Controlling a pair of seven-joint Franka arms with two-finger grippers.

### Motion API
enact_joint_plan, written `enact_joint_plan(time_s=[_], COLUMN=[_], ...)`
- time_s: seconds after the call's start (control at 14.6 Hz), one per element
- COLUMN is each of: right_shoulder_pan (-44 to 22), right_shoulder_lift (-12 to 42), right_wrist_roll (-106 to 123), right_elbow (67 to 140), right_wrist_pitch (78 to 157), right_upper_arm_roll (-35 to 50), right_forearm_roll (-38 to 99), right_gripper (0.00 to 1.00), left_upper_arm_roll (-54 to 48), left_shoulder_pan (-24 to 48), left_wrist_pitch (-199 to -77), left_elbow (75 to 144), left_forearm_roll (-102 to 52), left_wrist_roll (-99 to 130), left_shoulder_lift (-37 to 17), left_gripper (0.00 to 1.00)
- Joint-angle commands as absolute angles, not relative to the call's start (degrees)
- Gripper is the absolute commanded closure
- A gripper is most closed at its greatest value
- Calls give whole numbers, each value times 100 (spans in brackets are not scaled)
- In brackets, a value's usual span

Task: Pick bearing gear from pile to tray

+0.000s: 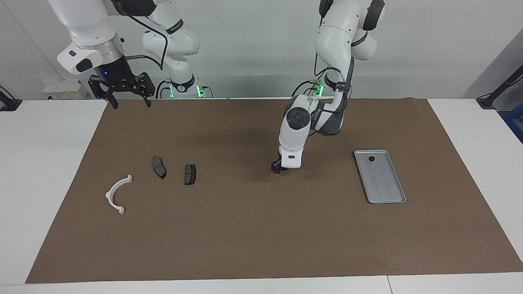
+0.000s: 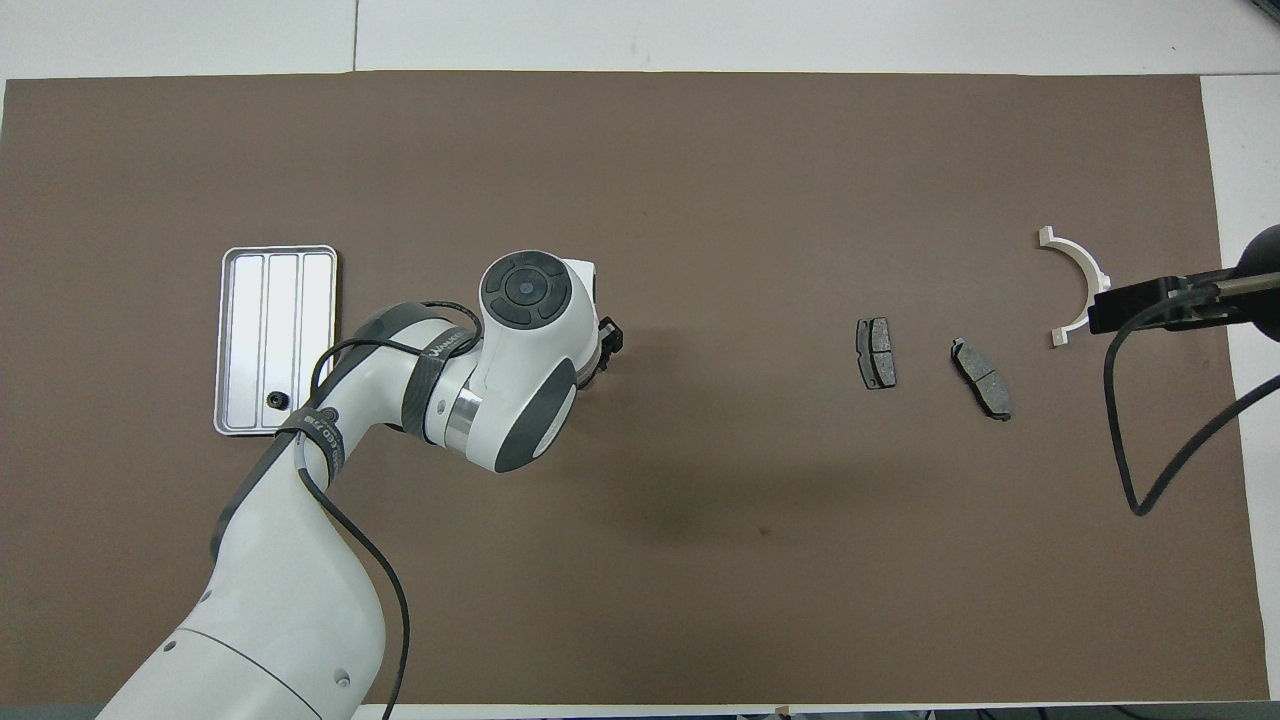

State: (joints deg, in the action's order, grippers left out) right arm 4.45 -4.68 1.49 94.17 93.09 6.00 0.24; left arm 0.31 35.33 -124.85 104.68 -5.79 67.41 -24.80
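A small black gear [image 1: 371, 158] is seen inside the silver tray [image 1: 386, 192] at centre right. At centre left, a white bracket [image 1: 116, 195] and two grey pads [image 1: 159, 167] [image 1: 190, 174] lie flat.

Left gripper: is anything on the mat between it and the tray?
Nothing visible. The left gripper is low over bare brown mat, and the stretch from there to the tray is bare. One small black round piece already lies in the tray's end nearer the robots.
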Motion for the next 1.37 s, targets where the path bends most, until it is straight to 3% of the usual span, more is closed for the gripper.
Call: enact_joint_plan(time_s=[0.0, 0.27, 0.34, 0.55, 0.82, 1.16, 1.3], right_shoulder_pan=[326, 308, 299, 316, 299, 360, 387], right_shoulder_lift=[-519, -545, -545, -545, -554, -554, -571], right_wrist_roll=[193, 185, 185, 193, 185, 193, 185], right_elbow=[9589, 9598, 9598, 9589, 9589, 9563, 9562], right_wrist_pitch=[9948, 9773, 9773, 9765, 9756, 9694, 9668], right_upper_arm_roll=[606, 606, 606, 606, 606, 589, 554], right_forearm_roll=[114, 123, 114, 123, 114, 132, 132], right_gripper=[0, 0, 0, 0, 0, 0, 0], left_upper_arm_roll=[114, 123, 123, 141, 132, 123, 132], left_shoulder_pan=[3656, 3656, 3630, 3420, 2332, 610, 431], left_wrist_pitch=[-12445, -12428, -12410, -12183, -11374, -11687, -12100], left_elbow=[10679, 10670, 10644, 10643, 10819, 11047, 11223], left_forearm_roll=[-554, -554, -554, -545, -545, -545, -545], left_wrist_roll=[6873, 6978, 6979, 6812, 5471, 3028, 2656], left_shoulder_lift=[-2303, -2303, -2303, -2032, -1232, -1151, -1230], left_gripper=[46, 93, 99, 99, 99, 99, 100])
